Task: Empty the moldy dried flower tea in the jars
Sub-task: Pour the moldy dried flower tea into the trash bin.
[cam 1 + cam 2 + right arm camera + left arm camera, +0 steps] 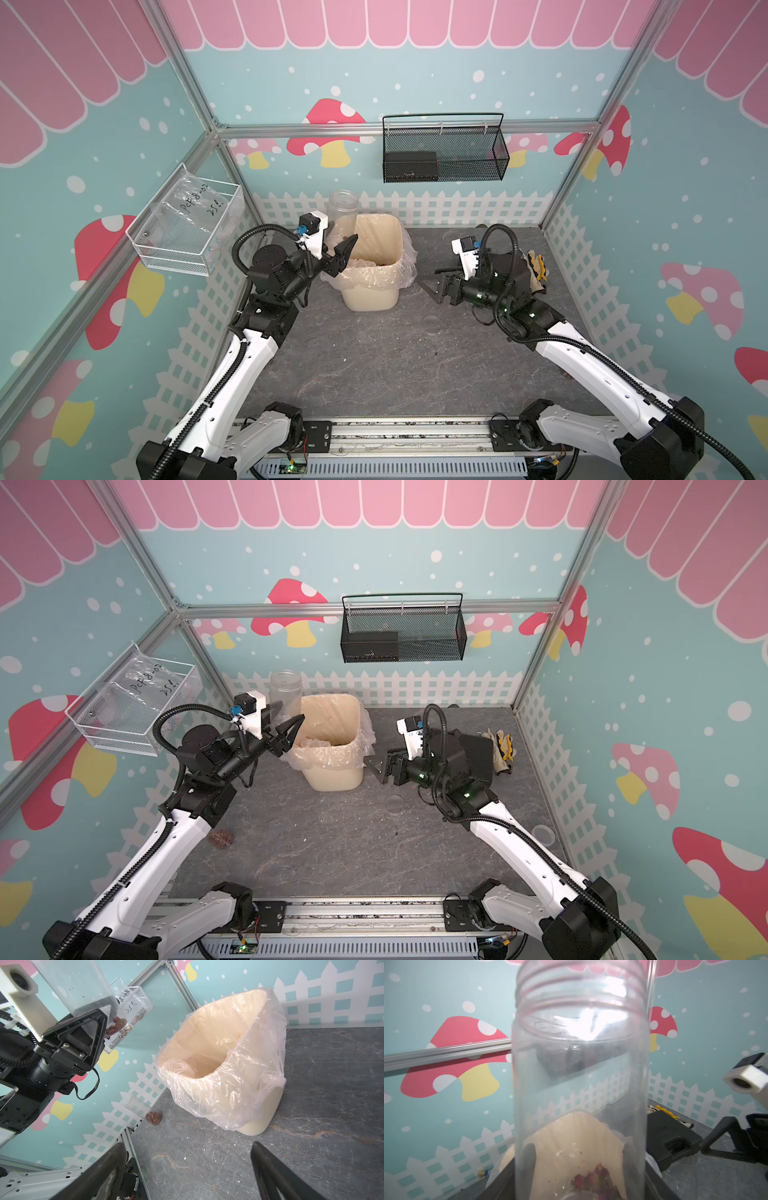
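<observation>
One jar (343,212) is clamped, mouth up, in the left gripper (338,245) over the bin's (370,299) rear left corner; dried flower tea (593,1178) sits in its base. The right gripper (434,282) stands released and empty beside the bin, above the bench (374,365).

jar (343,210) left of bin (370,297), lid (432,323) on table (374,365) — right of it

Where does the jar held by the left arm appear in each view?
Top view: jar, mouth up, at the bin's far left corner.
Top view: jar, same place by the bin.
Left wrist: jar fills the middle of the picture.
Right wrist: jar in front of the wire basket, apart from the bin.
Shared landmark: the bin, in all four views.
</observation>
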You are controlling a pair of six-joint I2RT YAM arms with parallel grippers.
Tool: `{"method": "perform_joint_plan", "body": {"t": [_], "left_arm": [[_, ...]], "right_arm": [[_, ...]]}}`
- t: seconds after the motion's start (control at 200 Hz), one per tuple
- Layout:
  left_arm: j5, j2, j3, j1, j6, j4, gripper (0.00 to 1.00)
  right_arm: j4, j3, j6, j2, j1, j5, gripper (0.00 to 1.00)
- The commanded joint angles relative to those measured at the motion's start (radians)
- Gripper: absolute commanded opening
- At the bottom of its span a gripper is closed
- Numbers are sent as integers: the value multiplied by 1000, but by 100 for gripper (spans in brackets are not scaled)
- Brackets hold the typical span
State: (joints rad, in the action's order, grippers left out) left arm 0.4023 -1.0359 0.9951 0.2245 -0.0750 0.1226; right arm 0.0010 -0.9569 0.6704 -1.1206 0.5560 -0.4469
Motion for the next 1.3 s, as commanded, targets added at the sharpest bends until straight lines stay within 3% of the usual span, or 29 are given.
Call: {"method": "perform_joint_plan", "body": {"t": [0.0,0.215,0.41,0.655,1.001,1.296], "left_arm": [[117,37,1,-4,-29,7,2],[143,95,1,0,-358,-241,2],[90,123,-21,-1,-532,-342,0],[76,124,-26,2,-632,-387,0],[48,111,-17,17,-708,-422,0],[-15,110,8,36,-781,-490,0]], "right_arm": [[11,-26,23,0,0,-36,94],[0,-141,28,-48,0,-77,87],[-48,-322,15,-162,5,-123,78],[-175,-541,-29,-294,29,-118,71],[-278,-732,-60,-459,103,-85,60],[-403,-851,-114,-571,157,-61,44]]}}
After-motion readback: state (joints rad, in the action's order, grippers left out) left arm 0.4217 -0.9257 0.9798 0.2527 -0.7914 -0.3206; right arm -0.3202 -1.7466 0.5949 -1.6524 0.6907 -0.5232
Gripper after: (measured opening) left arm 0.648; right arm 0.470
